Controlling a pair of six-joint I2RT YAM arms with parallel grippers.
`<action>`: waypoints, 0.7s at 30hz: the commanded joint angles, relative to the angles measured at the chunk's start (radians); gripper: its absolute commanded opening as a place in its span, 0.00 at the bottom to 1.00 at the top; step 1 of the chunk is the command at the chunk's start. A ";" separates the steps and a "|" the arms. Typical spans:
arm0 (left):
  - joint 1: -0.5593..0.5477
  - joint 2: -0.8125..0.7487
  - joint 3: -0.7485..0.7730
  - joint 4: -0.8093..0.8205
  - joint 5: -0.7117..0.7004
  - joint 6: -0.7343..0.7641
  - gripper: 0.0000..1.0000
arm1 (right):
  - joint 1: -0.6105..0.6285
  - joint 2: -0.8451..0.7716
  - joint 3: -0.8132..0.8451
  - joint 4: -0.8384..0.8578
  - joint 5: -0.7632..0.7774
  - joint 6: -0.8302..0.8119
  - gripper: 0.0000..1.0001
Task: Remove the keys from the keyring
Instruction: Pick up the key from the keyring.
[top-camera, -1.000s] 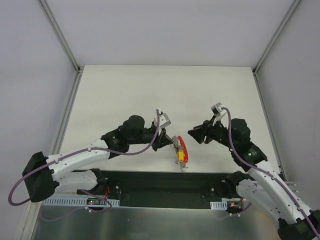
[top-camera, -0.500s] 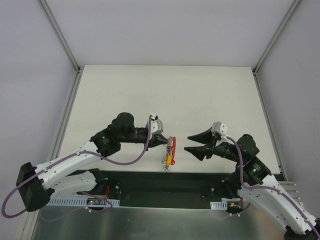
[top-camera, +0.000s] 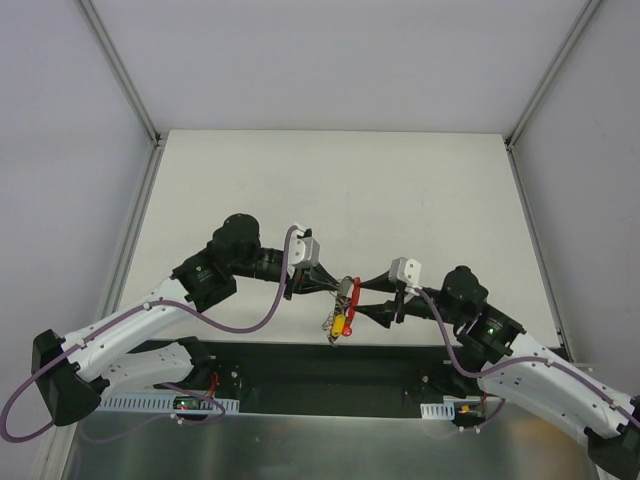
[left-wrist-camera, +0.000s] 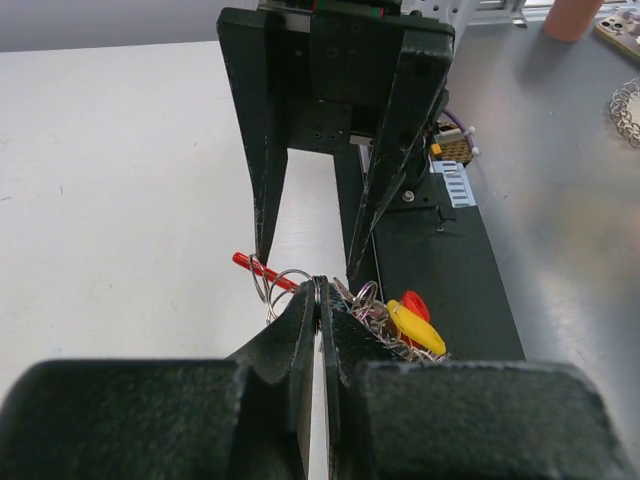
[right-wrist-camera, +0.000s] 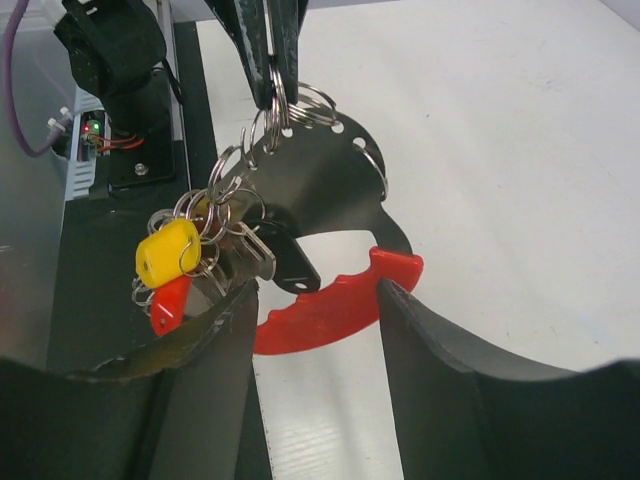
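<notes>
Holding the keyring (right-wrist-camera: 290, 118) in the shut jaws of the left gripper (left-wrist-camera: 318, 290) above the surface's (right-wrist-camera: 480, 150) near edge, keys (right-wrist-camera: 245, 255) dangling beneath. Straddling the red piece (right-wrist-camera: 330, 300) with the right gripper (right-wrist-camera: 310, 300), jaws spread wide, gripping nothing. Could close on plastic instead of a key, or tug the thin ring from the pinch and drop the bunch.
</notes>
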 joint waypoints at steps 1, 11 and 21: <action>0.012 -0.029 0.054 0.040 0.073 -0.015 0.00 | 0.036 0.033 0.037 0.057 0.046 -0.097 0.54; 0.011 -0.041 0.041 0.040 -0.008 -0.012 0.00 | 0.186 0.060 0.054 0.061 0.182 -0.136 0.50; 0.011 -0.051 0.028 0.041 -0.043 -0.001 0.00 | 0.251 0.116 0.091 0.075 0.281 -0.170 0.48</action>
